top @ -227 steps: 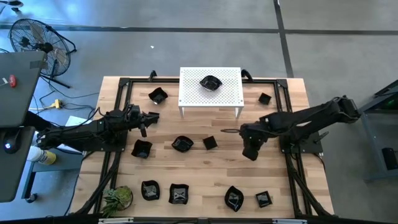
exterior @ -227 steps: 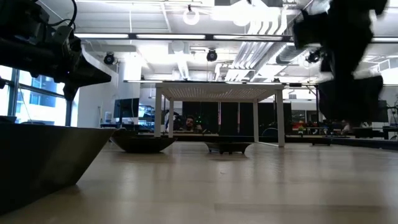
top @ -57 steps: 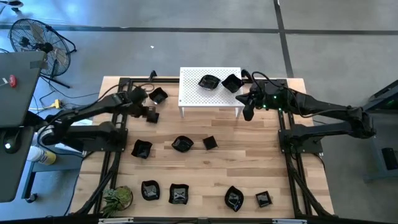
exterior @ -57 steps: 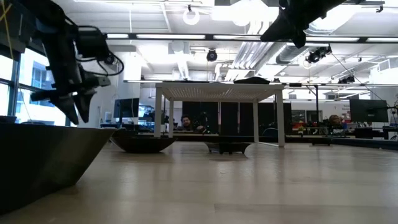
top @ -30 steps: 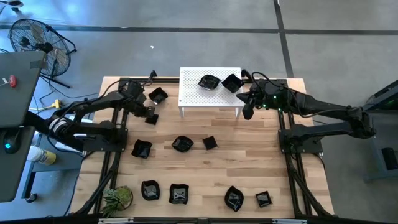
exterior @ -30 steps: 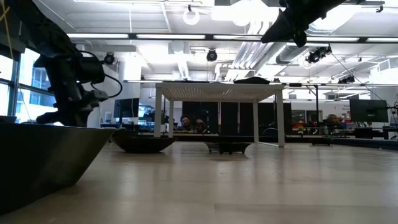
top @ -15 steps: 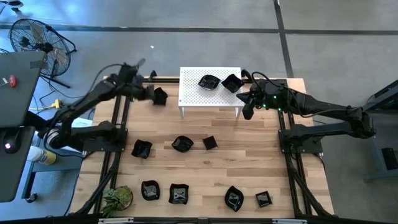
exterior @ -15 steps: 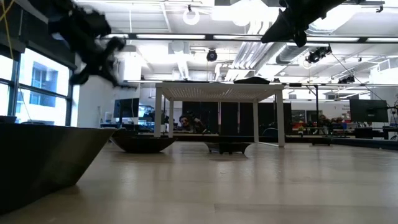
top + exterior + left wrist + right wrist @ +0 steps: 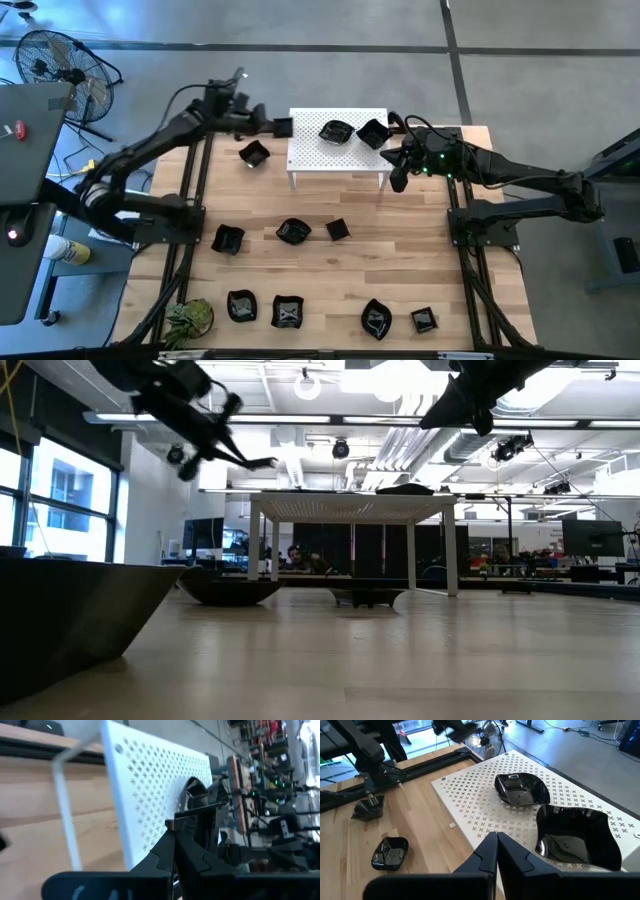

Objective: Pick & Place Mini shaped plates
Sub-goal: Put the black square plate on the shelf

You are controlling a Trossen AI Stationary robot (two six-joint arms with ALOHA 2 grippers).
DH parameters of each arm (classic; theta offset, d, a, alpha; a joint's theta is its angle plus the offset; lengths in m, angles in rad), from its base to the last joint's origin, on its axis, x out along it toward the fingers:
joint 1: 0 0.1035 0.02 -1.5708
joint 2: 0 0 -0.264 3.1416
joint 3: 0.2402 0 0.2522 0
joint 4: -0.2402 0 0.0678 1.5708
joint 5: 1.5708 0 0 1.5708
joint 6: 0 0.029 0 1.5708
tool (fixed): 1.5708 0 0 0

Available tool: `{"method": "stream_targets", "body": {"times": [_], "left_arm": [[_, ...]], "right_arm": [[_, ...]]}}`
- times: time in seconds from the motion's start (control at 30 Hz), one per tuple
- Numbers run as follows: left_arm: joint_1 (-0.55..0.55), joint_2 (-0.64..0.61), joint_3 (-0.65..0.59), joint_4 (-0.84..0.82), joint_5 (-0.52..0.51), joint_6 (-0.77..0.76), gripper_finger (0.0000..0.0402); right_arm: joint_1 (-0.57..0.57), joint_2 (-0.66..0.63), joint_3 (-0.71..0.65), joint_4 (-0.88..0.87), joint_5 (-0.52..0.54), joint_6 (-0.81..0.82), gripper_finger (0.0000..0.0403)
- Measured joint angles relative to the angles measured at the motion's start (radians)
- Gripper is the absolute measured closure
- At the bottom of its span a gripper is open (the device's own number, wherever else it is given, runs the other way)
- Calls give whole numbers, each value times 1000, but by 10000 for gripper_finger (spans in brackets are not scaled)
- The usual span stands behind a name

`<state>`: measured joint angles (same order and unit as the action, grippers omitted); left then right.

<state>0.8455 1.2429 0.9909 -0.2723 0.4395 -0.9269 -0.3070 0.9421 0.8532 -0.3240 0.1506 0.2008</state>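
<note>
My left gripper [image 9: 268,127] is shut on a small glossy black square plate [image 9: 282,127], held in the air just left of the white perforated stand [image 9: 320,158], above the level of its top [image 9: 262,463]. A round black plate [image 9: 338,132] and a square one [image 9: 372,133] rest on the stand. My right gripper [image 9: 392,160] hovers shut at the stand's right end and touches nothing; its wrist view shows both plates [image 9: 520,789] [image 9: 575,837] in front of it. Several more mini plates lie on the wooden table, one [image 9: 254,153] near the stand. My left gripper pinches the square plate by its near rim [image 9: 172,824] between its two fingertips. The fingers come from the table's left, slanting slightly down. The plate sticks out beyond the fingertips toward the stand, roughly level and lifted clear of table and stand.
Three plates [image 9: 228,239] [image 9: 293,231] [image 9: 338,229] lie mid-table, and several more [image 9: 288,312] line the near edge beside a small green plant [image 9: 188,318]. A black frame [image 9: 195,190] runs round the tabletop. The stand's left end is bare.
My left gripper has risen from low over the table's left side and swung toward the far edge and right, to the stand's left end, picking up the plate on the way. Its wrist has turned, bringing the fingers nearer to level. It has opened and shut again.
</note>
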Motion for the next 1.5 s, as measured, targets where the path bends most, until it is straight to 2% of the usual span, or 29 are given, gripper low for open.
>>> {"method": "stream_targets", "body": {"times": [0.17,0.3,0.73,1.07,1.5], "left_arm": [[-52,122,47,22,-3,-6,400],[-67,174,73,20,-31,-11,401],[-67,176,76,-24,-77,-13,399],[-67,176,76,-23,-105,-5,356],[-67,176,75,-22,-109,85,350]], "right_arm": [[0,0,0,0,0,1,399],[0,0,0,0,0,4,401],[0,0,0,0,1,1,400],[0,0,0,0,1,0,401],[0,0,0,0,0,0,401]]}}
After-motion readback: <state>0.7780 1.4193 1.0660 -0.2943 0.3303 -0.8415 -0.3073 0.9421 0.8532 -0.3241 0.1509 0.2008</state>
